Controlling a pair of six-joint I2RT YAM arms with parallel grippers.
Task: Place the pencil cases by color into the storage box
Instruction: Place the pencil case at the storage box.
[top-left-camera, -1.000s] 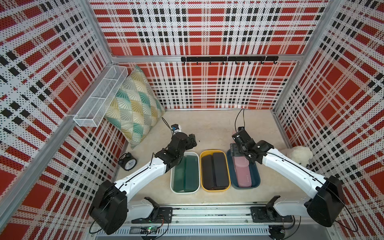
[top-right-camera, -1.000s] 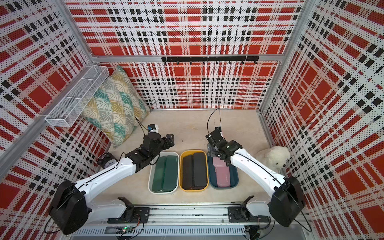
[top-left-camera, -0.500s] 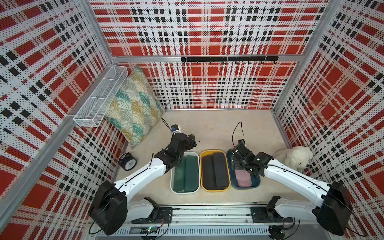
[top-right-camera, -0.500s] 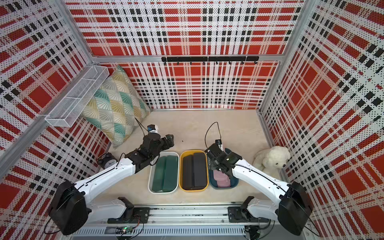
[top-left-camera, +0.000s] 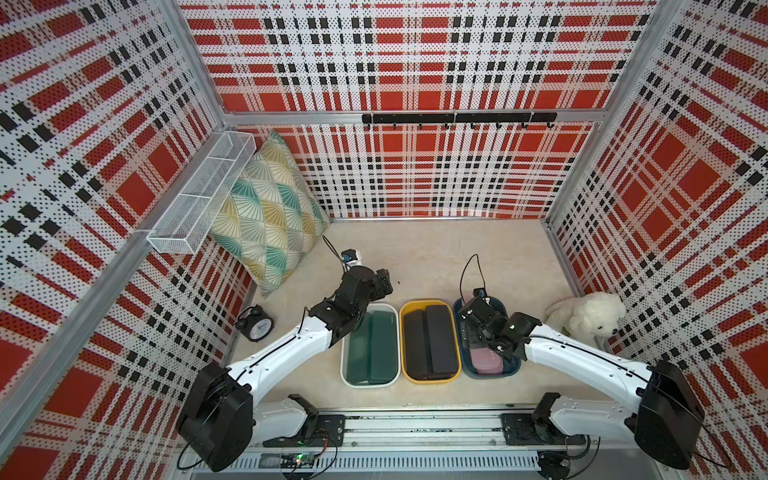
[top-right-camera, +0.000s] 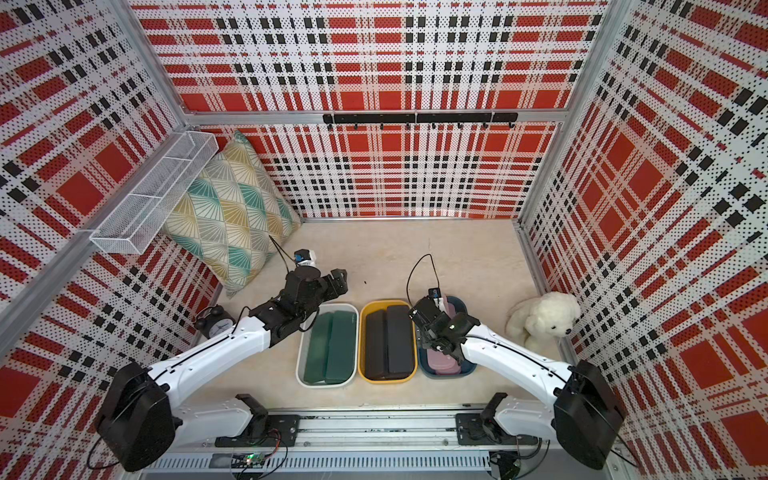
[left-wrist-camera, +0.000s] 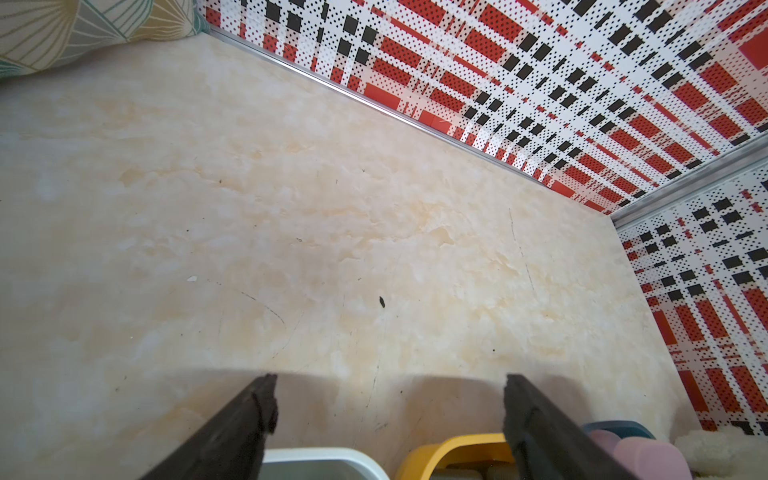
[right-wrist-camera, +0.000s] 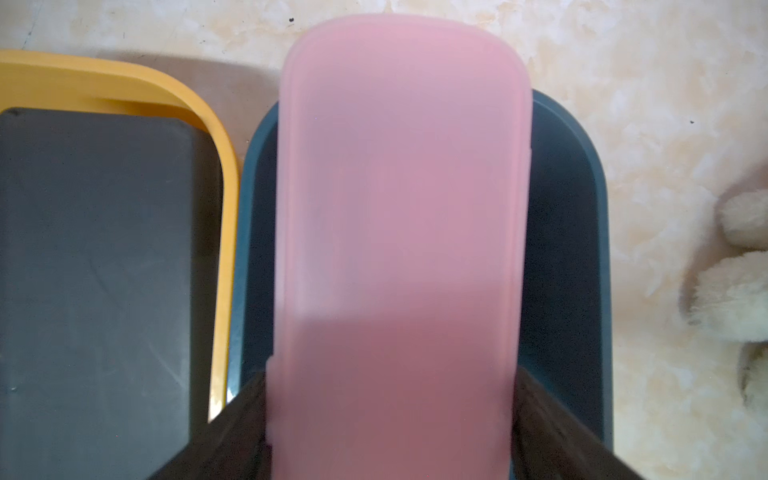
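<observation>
Right jaws grip pink case (right-wrist-camera: 399, 208) above blue tub (right-wrist-camera: 573, 249); left jaws wide over tabletop (left-wrist-camera: 291, 208).

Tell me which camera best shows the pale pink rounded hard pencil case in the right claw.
The right wrist view: the pale pink pencil case fills it, clamped in the right gripper. In both top views just a pink sliver shows past the gripper; the left wrist view shows only rounded pink ends.
</observation>
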